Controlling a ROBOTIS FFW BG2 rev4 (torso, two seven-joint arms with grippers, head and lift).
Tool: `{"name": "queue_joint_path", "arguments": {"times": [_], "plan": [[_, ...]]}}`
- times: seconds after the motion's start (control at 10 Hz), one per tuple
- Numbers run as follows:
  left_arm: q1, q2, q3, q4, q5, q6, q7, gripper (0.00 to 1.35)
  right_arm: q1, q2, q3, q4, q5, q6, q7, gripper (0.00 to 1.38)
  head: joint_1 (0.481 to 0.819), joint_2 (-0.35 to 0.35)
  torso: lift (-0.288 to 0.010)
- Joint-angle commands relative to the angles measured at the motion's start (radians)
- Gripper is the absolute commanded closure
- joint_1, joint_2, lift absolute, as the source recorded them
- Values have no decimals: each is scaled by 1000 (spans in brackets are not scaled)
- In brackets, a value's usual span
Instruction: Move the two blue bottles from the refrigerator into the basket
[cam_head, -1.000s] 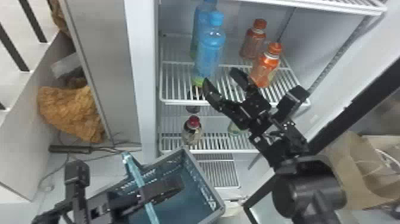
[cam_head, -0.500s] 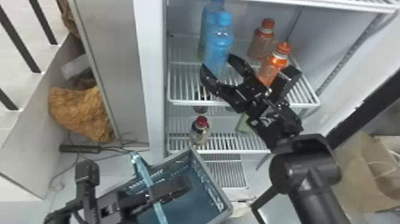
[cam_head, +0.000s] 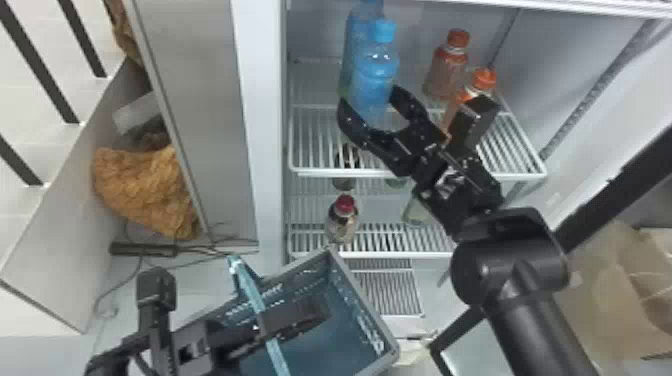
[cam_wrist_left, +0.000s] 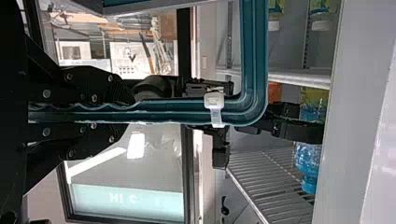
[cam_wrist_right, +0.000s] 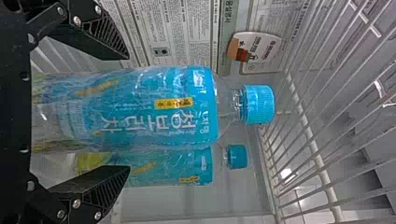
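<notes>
Had the left gripper (cam_wrist_left: 127, 112) slackened, the basket (cam_head: 365, 300) might have tipped. A crooked squeeze by the right gripper (cam_head: 371, 100) could have shoved the front blue bottle (cam_head: 376, 75) into the rear blue bottle (cam_head: 353, 50); a sideways swing risked the orange-capped bottle (cam_head: 484, 80). The left fingers gripped the teal handle (cam_wrist_left: 177, 111); the front bottle stood upright on the refrigerator shelf (cam_head: 320, 172), between the right fingers, spread open.
</notes>
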Motion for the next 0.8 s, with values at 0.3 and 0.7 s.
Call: {"name": "queue_joint_path", "arguments": {"times": [0.3, 0.7], "plan": [[3, 0, 0, 0, 3, 0, 0, 1202, -36, -1, 18, 37, -26, 28, -7, 930, 695, -114, -10], [5, -2, 0, 0, 5, 0, 0, 1202, -14, -3, 18, 20, -24, 3, -12, 1277, 695, -117, -10]]}}
